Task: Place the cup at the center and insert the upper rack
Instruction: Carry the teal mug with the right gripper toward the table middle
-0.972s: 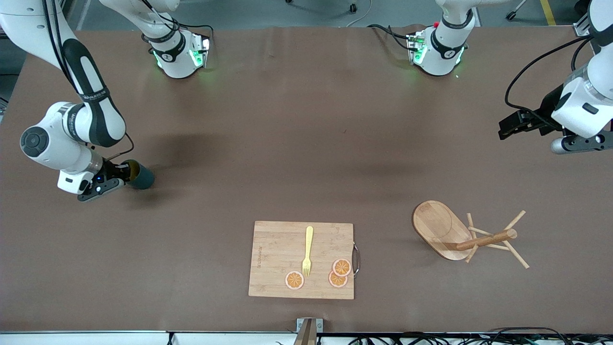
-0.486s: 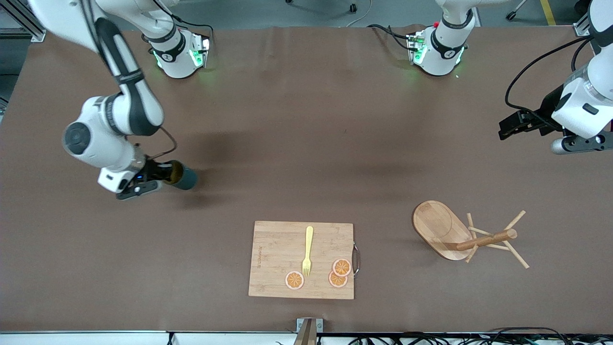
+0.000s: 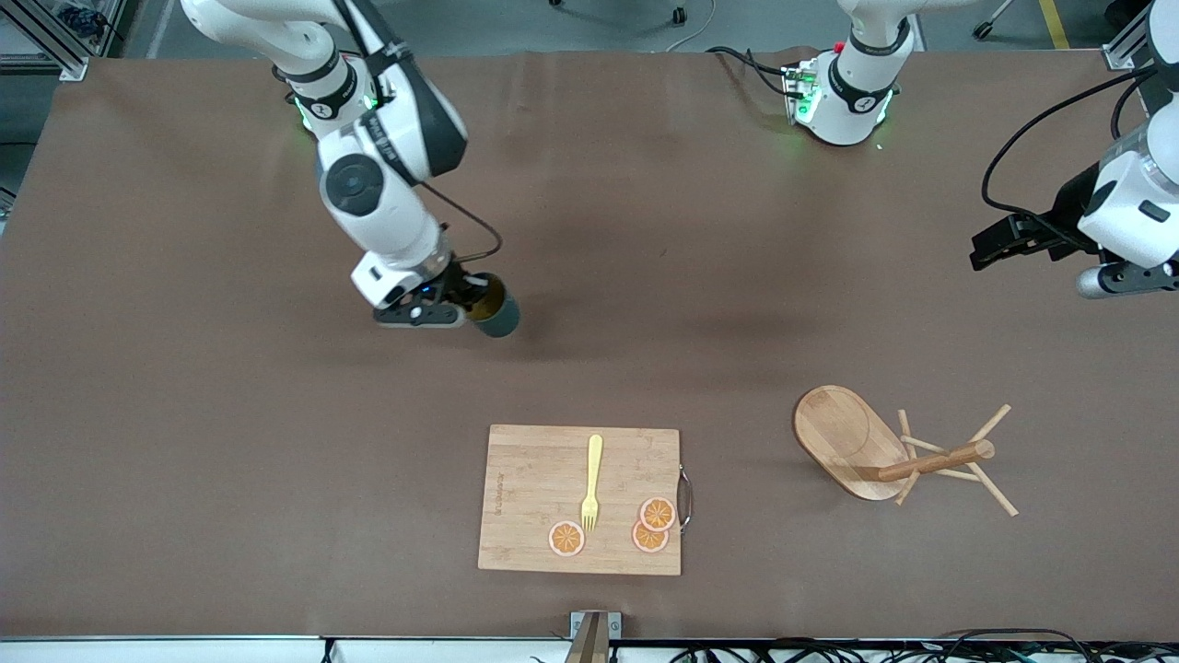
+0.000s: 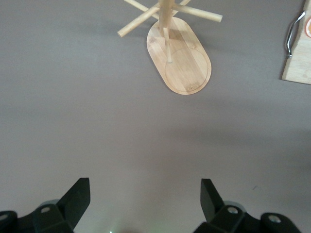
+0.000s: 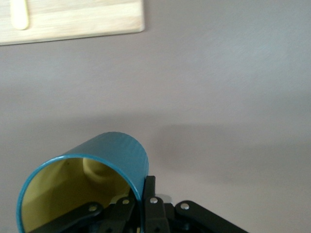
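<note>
The cup (image 3: 496,313), dark teal with a yellow inside, hangs tilted over the bare table, between the right arm's base and the cutting board. My right gripper (image 3: 468,308) is shut on its rim. In the right wrist view the cup (image 5: 104,162) fills the lower part, and the right gripper (image 5: 144,190) pinches its wall, one finger inside and one outside. The upper rack (image 3: 852,437), a light wooden mug tree with an oval base, rests on the table toward the left arm's end. My left gripper (image 3: 987,247) waits open in the air above that end. Its view has the upper rack (image 4: 182,63) ahead of the left gripper (image 4: 146,189).
A bamboo cutting board (image 3: 534,502) lies near the table's front edge with a yellow fork (image 3: 591,479) and orange slices (image 3: 566,538) on it. Its corner (image 5: 73,22) shows in the right wrist view, its handled end (image 4: 297,58) in the left wrist view.
The right arm has carried the cup from the right arm's end of the table toward the middle. The left gripper has shifted only slightly.
</note>
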